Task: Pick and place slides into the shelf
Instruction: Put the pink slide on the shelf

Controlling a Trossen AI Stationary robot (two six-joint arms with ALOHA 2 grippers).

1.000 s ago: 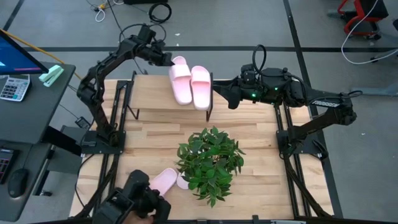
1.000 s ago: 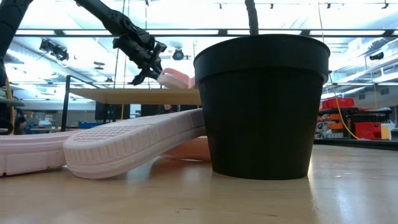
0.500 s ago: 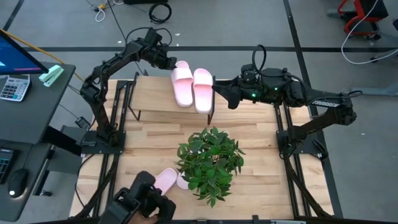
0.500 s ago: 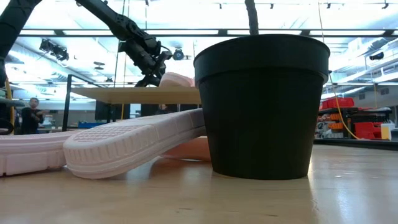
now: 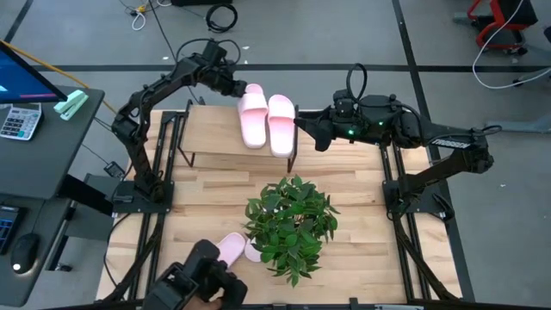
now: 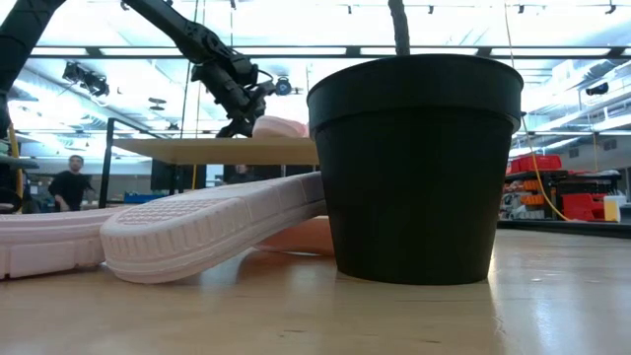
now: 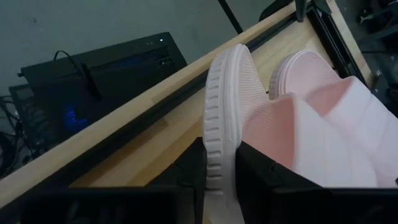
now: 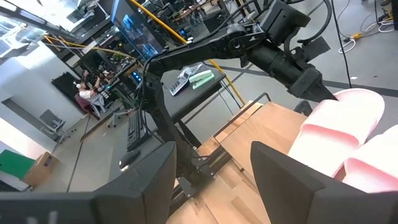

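Two pale pink slides lie side by side at the right end of the shelf [image 5: 211,129], a light-wood board on a black frame at the table's far side. My left gripper [image 5: 234,87] is shut on the left slide [image 5: 252,116], at its far end. The other slide [image 5: 281,122] rests sole down on the board. My right gripper [image 5: 300,129] hangs open and empty just right of the shelf, fingers toward the slides. Two more slides [image 5: 229,248] lie at the table's near edge; in the low view one [image 6: 197,227] leans on the other [image 6: 39,245]. My left gripper pinches the left slide's ribbed side rim [image 7: 217,146] between its two fingers [image 7: 189,171], near the slide's far end. The fingers come from the far left, slanting down. The slide lies along the board beside the other slide; whether its far end touches the board, I cannot tell.
A potted green plant [image 5: 291,226] in a black pot [image 6: 419,168] stands in the middle of the near half of the table. A camera [image 5: 202,280] sits at the near edge. A desk with a monitor [image 5: 26,73] is off to the left. People [image 6: 69,182] stand in the room behind.
My left gripper has gone a little toward the table's right edge and down with the slide. The slide has turned from slanted to parallel with the other slide and now lies close beside it, low on the shelf board.
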